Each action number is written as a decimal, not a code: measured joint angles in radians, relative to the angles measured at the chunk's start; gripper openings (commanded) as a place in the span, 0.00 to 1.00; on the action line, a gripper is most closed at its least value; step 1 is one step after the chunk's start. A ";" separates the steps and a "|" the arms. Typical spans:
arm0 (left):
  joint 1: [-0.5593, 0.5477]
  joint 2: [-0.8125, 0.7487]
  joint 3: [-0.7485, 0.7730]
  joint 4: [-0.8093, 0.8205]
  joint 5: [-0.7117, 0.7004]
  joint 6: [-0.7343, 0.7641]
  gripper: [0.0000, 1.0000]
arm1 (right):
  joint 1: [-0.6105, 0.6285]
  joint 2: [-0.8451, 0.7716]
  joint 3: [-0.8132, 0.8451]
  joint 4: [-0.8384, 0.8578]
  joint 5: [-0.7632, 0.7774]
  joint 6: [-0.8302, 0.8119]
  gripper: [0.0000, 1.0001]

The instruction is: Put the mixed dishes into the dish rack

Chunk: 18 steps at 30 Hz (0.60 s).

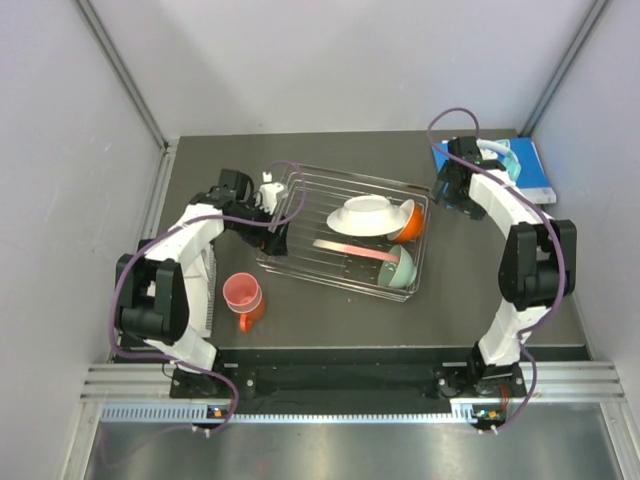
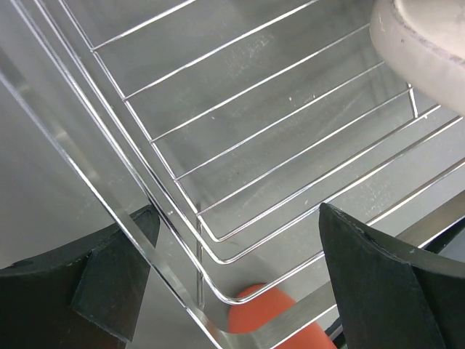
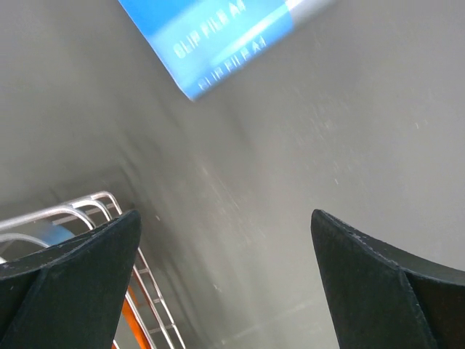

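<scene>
The silver wire dish rack (image 1: 300, 262) lies mid-table. It holds a white plate (image 1: 365, 213), an orange bowl (image 1: 408, 222), a mint-green bowl (image 1: 400, 268) and a long, thin pink item. A pink tumbler (image 1: 241, 291) stands with the orange mug (image 1: 249, 319) in front of the rack's left end; whether it sits inside the mug I cannot tell. My left gripper (image 1: 270, 207) is open over the rack's left corner; its wrist view shows the rack rim (image 2: 109, 189) between the fingers (image 2: 378, 283), with the mug (image 2: 261, 309) below. My right gripper (image 1: 447, 190) is open and empty beside the rack's right end.
A blue book (image 1: 540, 172) with teal headphones (image 1: 505, 155) lies at the back right; the book (image 3: 218, 36) also shows in the right wrist view above bare grey table, with the rack corner (image 3: 80, 211) at the left. A white slatted object (image 1: 207, 290) lies under the left arm.
</scene>
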 measured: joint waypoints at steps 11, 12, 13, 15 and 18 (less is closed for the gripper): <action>-0.056 -0.022 -0.007 -0.064 -0.043 -0.002 0.99 | -0.005 0.153 0.207 0.001 -0.042 -0.015 1.00; -0.064 -0.023 -0.007 -0.068 -0.042 -0.004 0.99 | -0.003 0.168 0.229 0.002 -0.059 -0.016 1.00; -0.073 -0.023 -0.007 -0.072 -0.039 -0.005 0.99 | 0.000 0.177 0.241 0.003 -0.065 -0.016 1.00; -0.098 -0.026 -0.007 -0.082 -0.034 -0.003 0.99 | 0.005 0.195 0.262 0.000 -0.087 -0.023 1.00; -0.130 -0.031 -0.007 -0.109 -0.014 0.004 0.99 | 0.009 0.216 0.290 -0.012 -0.108 -0.036 1.00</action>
